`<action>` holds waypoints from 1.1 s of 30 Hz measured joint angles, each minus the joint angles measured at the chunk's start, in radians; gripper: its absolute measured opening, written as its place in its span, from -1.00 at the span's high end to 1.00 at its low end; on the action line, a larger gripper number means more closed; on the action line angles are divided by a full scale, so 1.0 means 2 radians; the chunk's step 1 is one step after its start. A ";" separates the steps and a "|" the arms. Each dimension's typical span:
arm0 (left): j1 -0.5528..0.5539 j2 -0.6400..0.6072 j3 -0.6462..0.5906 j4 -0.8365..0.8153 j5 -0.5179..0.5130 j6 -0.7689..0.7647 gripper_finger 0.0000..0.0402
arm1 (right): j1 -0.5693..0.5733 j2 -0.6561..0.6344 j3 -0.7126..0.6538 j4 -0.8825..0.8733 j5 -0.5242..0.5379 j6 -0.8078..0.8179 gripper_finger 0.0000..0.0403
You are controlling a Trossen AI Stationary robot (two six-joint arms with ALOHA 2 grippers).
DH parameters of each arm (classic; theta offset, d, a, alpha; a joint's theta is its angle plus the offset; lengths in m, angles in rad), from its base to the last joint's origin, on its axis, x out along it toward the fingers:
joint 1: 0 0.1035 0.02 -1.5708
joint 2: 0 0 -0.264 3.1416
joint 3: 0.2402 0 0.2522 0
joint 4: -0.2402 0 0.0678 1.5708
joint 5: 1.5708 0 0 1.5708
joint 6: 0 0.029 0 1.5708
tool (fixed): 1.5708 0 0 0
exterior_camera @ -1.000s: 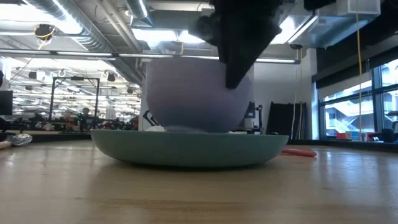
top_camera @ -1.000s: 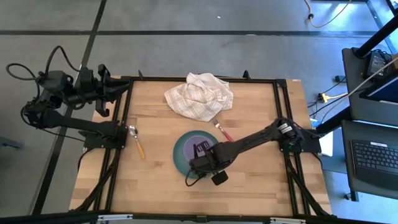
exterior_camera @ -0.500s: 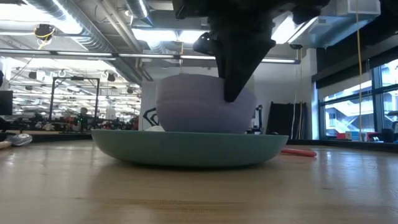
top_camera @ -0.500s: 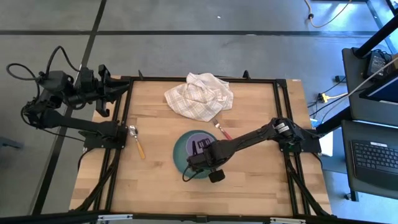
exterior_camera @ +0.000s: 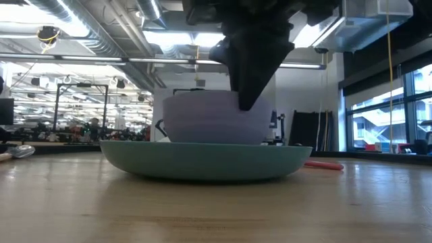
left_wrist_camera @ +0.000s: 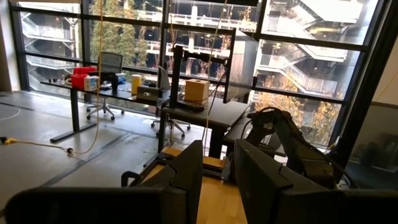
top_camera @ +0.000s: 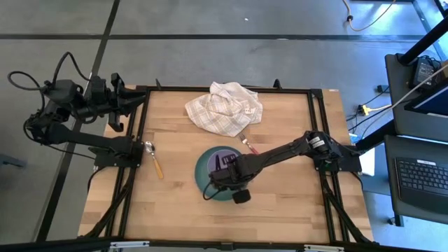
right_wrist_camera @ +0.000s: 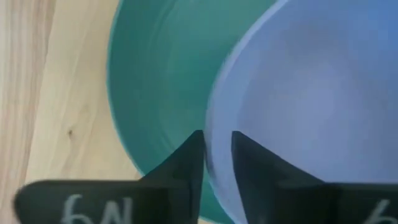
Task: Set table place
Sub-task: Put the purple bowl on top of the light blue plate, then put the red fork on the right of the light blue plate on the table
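The teal plate (top_camera: 205,170) lies on the table (top_camera: 280,203), a little near of its middle. The lilac bowl (exterior_camera: 212,120) stands upright in the plate (exterior_camera: 202,160). My right gripper (right_wrist_camera: 216,144) is over the plate, part open at the bowl's rim. The red-handled fork (top_camera: 251,147) lies just far-right of the plate, its head by the cloth's edge. The orange-handled spoon (top_camera: 155,160) lies flat near the table's left edge. My left gripper (left_wrist_camera: 217,163) waits at the far left corner, open and empty. My right gripper straddles the bowl's rim (right_wrist_camera: 215,163) on its near-right side, one finger inside the bowl (right_wrist_camera: 252,158) and one outside over the plate (right_wrist_camera: 186,158). The fingers come from above, pointing down. The bowl sits level with its base in the plate.
A crumpled white checked cloth (top_camera: 224,106) lies at the far middle of the table. Bare wood lies along the near edge and on the table's right part. The black frame (top_camera: 318,133) edges the top.
My right gripper has gone down and a little toward the far left, letting go of the bowl. The bowl, tilted and raised a second ago, now sits level in the plate.
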 joint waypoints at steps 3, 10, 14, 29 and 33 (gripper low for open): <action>0.000 0.000 0.000 0.000 0.000 0.000 0.57 | 0.000 0.000 0.000 0.005 0.000 0.000 0.43; 0.000 0.000 0.000 0.000 0.000 -0.001 0.57 | 0.000 0.000 0.020 -0.026 0.000 0.040 0.34; 0.000 0.000 0.000 0.000 0.000 -0.001 0.57 | 0.000 0.001 0.054 -0.059 0.000 0.055 0.33; 0.000 0.000 0.000 -0.031 -0.015 -0.094 0.57 | -0.006 -0.030 0.218 -0.225 0.010 0.229 0.33; 0.000 0.000 0.000 -0.105 -0.056 -0.151 0.57 | -0.010 -0.031 0.212 -0.237 0.063 0.299 0.33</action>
